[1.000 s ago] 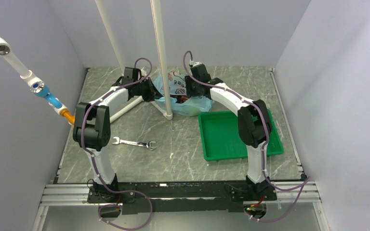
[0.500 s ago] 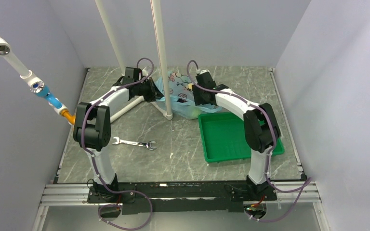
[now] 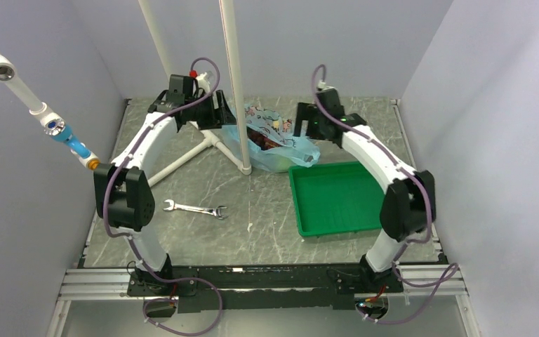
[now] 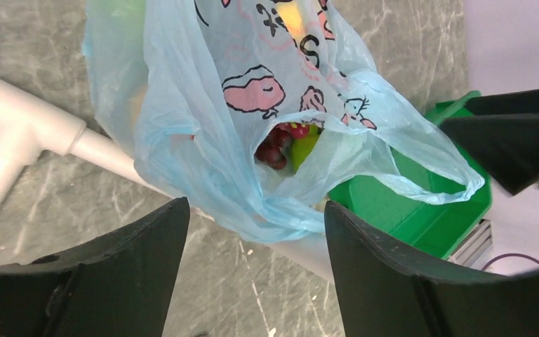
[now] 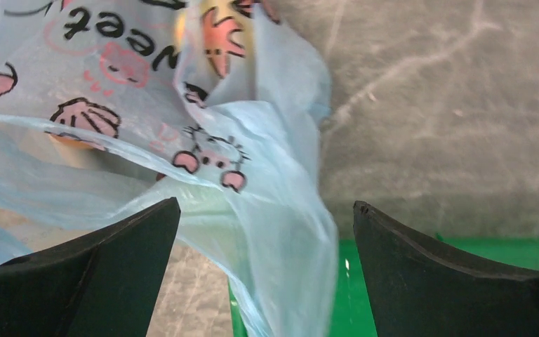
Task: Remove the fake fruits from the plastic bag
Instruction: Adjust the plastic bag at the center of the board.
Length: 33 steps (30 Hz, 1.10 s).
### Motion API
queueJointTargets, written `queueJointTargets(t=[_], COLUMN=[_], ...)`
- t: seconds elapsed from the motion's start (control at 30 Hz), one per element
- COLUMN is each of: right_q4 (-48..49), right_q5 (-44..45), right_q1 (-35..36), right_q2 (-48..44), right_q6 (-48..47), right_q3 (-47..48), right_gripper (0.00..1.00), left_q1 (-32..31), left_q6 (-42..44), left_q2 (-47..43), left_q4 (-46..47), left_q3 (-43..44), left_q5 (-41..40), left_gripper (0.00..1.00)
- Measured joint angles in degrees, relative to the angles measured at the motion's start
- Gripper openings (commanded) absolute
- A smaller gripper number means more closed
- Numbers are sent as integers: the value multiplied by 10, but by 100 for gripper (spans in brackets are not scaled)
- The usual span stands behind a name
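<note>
Plastic bag (image 3: 275, 142) lies crumpled on the grey table (image 3: 253, 225), far centre, against the foot of a white pipe stand (image 3: 233, 70). Its near right corner reaches the far rim of the green tray (image 3: 337, 210); contact there cannot be confirmed from above.

Fruits are all inside the bag. The left wrist view looks into an opening in the film. Dark red grapes (image 4: 274, 144) sit there with a yellow-green fruit (image 4: 303, 149) touching them on the right. A yellow-orange blur (image 5: 182, 21) shows through the printed film in the right wrist view, kind not readable.

Left gripper (image 4: 254, 207): above the bag's left side, pointing down at it. Jaws wide apart, nothing clamped. Both fingers (image 4: 112, 281) frame the bag's lower fold, and neither touches it as far as the view shows.

Right gripper (image 5: 267, 205): over the bag's right side, near the tray's far edge. Jaws wide apart, nothing clamped. A loose drape of blue film hangs in the space between the fingers (image 5: 449, 274), unpinched, with the tray visible below it.

The two grippers face each other across the bag, one on each side.

Wrench (image 3: 195, 208) lies flat on the table near the left arm, well apart from the bag and tray.
</note>
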Motion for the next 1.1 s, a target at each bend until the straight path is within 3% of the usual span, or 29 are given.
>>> queueJointTargets(t=[0.17, 0.3, 0.37, 0.47, 0.63, 0.8, 0.93, 1.0, 1.1], right_q4=[-10, 5, 16, 27, 44, 77, 93, 98, 108], right_q5=[-45, -107, -134, -159, -163, -177, -193, -203, -212], right_q1=[-73, -87, -83, -76, -75, -75, -75, -75, -73], right_q2=[-91, -125, -126, -126, -126, -127, -128, -128, -128], right_q6=[55, 81, 91, 104, 113, 115, 116, 115, 112], right_q3=[-60, -103, -125, -163, -192, -208, -232, -237, -238], right_gripper=[97, 91, 90, 89, 84, 75, 70, 61, 36], left_q1=[-1, -12, -19, -27, -27, -24, -19, -18, -14], left_q6=[35, 51, 45, -8, -142, -248, -304, -324, -347], left_q2=[-30, -51, -54, -54, -75, -49, -11, 1, 8], left_q4=[-41, -60, -64, -71, -18, 22, 80, 104, 130], left_q3=[8, 8, 8, -5, -102, -101, -93, -94, -95], left_q5=[-9, -8, -9, -21, -53, -53, -36, -24, -6], left_gripper=[64, 71, 69, 70, 71, 47, 37, 28, 10])
